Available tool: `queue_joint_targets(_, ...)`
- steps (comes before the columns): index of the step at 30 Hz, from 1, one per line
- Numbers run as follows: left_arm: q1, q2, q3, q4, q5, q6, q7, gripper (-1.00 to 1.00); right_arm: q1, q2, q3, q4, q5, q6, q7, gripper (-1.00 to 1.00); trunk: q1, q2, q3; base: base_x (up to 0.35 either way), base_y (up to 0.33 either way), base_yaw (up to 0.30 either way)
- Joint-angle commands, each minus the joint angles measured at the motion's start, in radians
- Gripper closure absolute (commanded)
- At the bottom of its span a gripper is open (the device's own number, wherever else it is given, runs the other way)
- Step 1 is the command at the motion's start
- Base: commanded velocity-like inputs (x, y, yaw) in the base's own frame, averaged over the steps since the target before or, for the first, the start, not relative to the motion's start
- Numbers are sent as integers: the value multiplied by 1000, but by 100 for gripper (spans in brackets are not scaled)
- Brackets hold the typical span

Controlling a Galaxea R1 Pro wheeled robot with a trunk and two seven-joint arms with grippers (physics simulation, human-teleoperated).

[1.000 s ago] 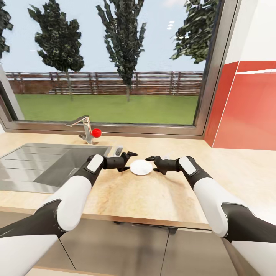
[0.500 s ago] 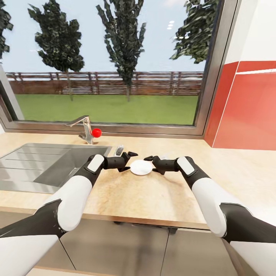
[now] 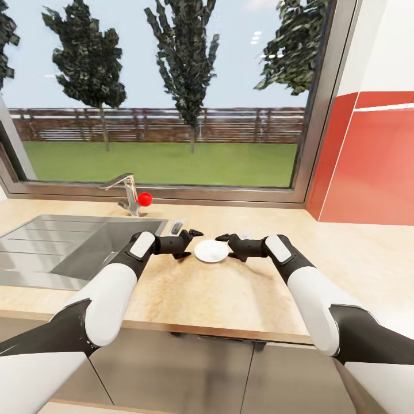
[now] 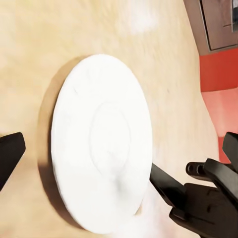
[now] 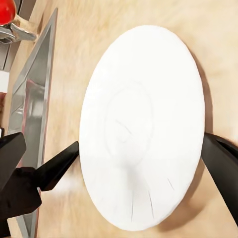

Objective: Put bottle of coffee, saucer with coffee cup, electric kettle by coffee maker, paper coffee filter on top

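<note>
The saucer [image 3: 211, 251] is a small flat white plate lying on the light beige countertop [image 3: 230, 293], to the right of the sink. My left gripper [image 3: 192, 244] is open at the saucer's left edge, one fingertip over the rim and one lower. My right gripper [image 3: 231, 247] is open at its right edge, facing the left one. In the left wrist view the saucer [image 4: 101, 144] spans the gap of the left gripper [image 4: 120, 149], with the right gripper's fingers [image 4: 171, 186] beyond it. In the right wrist view the saucer [image 5: 141, 129] lies between the open fingers of the right gripper [image 5: 116, 156].
The grey inset sink [image 3: 69, 247] and its faucet [image 3: 127, 192] with a red knob [image 3: 144, 199] lie to the left. A small grey object [image 3: 177, 222] rests behind the left gripper. The window sill runs along the back and a red wall panel [image 3: 368, 167] stands at the right.
The right gripper has edged left toward the saucer. The left gripper has drawn slightly left, away from the saucer. The saucer has barely shifted.
</note>
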Motion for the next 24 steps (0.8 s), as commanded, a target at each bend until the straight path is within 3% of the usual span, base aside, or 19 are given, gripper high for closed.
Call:
queue_joint_targets(1, -1, -1, 9, -1, -9, 5, -4, -100, 0, 1, -5, 1, 22, 6, 3, -100, 0, -1, -1, 0, 0, 0)
queue_joint_targets(10, -1, -1, 9, 1, -9, 5, 0, -100, 1, 1, -5, 1, 22, 6, 3, -100, 0, -1, -1, 0, 0, 0)
queue_joint_targets(15, -1, -4, 7, 0, -8, 5, 88, -100, 1, 1, -5, 1, 22, 6, 3, -100, 0, -1, -1, 0, 0, 0)
queue_joint_targets(24, -1, -7, 7, -1, -7, 5, 133, -100, 0, 1, -5, 1, 22, 6, 3, -100, 0, -1, -1, 0, 0, 0)
